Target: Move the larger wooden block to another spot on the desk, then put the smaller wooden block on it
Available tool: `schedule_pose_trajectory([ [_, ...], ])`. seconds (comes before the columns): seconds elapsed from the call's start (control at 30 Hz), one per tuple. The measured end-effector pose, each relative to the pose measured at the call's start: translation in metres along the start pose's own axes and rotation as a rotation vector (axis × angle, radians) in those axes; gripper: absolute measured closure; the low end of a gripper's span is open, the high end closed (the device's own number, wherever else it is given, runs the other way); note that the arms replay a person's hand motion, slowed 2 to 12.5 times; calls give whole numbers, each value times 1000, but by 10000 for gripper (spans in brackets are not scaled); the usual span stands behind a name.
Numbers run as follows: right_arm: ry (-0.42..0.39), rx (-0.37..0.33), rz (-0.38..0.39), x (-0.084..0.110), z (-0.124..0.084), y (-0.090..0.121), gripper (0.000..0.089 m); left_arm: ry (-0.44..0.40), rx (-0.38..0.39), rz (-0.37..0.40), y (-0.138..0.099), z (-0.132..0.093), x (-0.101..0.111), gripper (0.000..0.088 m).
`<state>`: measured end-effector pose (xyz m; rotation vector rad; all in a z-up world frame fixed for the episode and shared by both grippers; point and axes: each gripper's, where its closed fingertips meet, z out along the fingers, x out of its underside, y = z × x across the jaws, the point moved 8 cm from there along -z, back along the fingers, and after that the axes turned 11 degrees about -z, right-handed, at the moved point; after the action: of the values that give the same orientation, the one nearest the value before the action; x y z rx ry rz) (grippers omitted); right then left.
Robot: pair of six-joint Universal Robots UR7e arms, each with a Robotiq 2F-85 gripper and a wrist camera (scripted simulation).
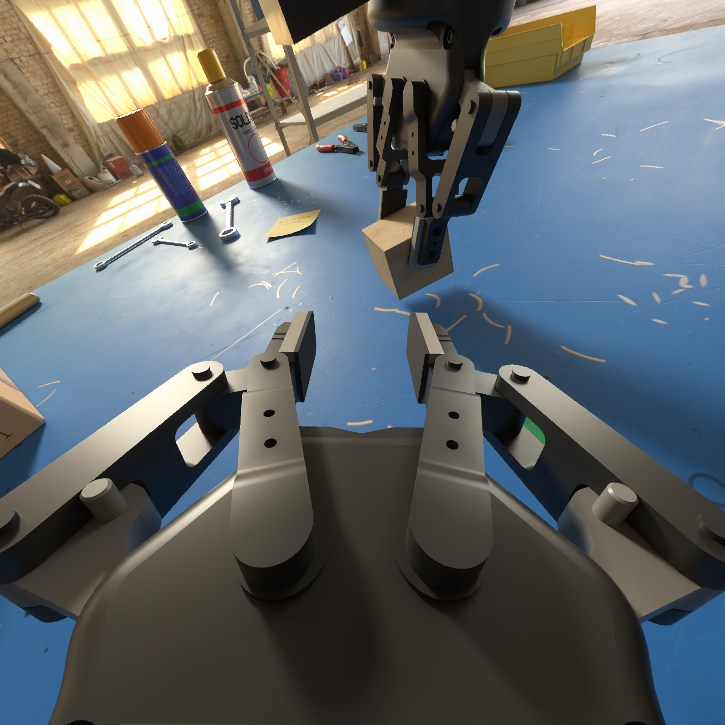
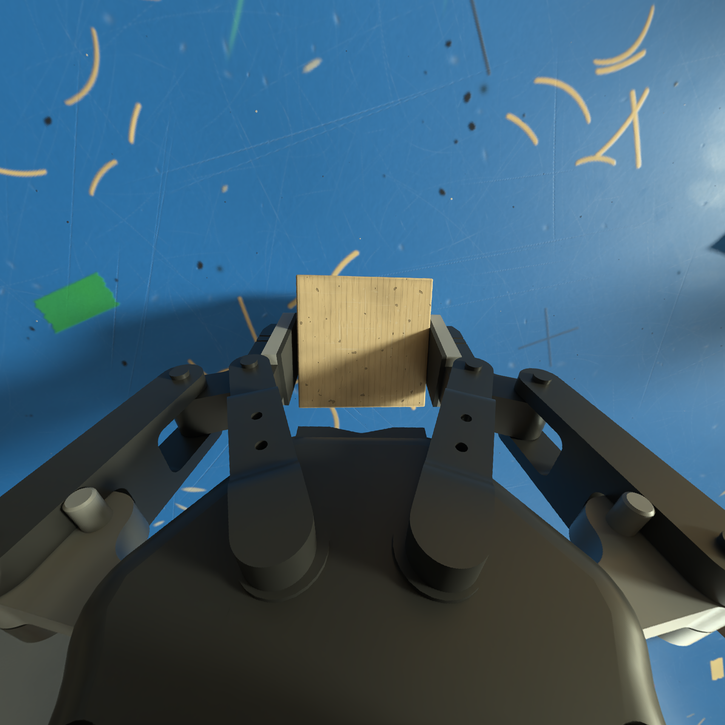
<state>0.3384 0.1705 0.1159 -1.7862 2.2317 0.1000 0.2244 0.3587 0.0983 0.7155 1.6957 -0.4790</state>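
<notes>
My right gripper [image 2: 363, 345] is shut on a light wooden block [image 2: 361, 314], with a pad on each side face. In the left wrist view the same gripper [image 1: 412, 231] hangs from above and holds the block [image 1: 392, 255] tilted, clear above the blue desk [image 1: 157, 353], with its shadow below. I cannot tell whether it is the larger or the smaller block. My left gripper [image 1: 361, 333] is open and empty, low over the desk just short of the held block. A light brown box-like corner [image 1: 15, 416] shows at the left edge.
Two spray cans [image 1: 164, 168] [image 1: 239, 121] stand at the far left, with wrenches [image 1: 229, 217] and a yellow note [image 1: 294, 223] near them. Red-handled pliers [image 1: 335, 146] lie beyond. A yellow bin [image 1: 541, 51] sits at the far right. Green tape [image 2: 76, 302] and wood shavings mark the desk.
</notes>
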Motion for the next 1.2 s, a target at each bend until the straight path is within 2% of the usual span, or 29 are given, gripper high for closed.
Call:
schedule_pose_trajectory([
  [0.7, 0, -9, -9, 6, 12, 5, 361, 1, -1, 9, -1, 0, 0, 456],
  [1.03, -50, 26, 5, 7, 13, 5, 361, 3, 1, 5, -1, 0, 0, 456],
  [1.07, -57, 30, 9, 7, 12, 5, 328, 3, 1, 5, -1, 0, 0, 456],
  [1.1, -65, 34, 13, 7, 11, 5, 174, 4, 1, 5, -1, 0, 0, 456],
  [1.13, -73, 38, 17, 7, 9, 5, 76, 4, 2, 4, -1, 0, 0, 456],
  [1.2, -89, 43, 22, 7, 6, 6, 66, 5, 2, 3, 0, 0, 0, 456],
])
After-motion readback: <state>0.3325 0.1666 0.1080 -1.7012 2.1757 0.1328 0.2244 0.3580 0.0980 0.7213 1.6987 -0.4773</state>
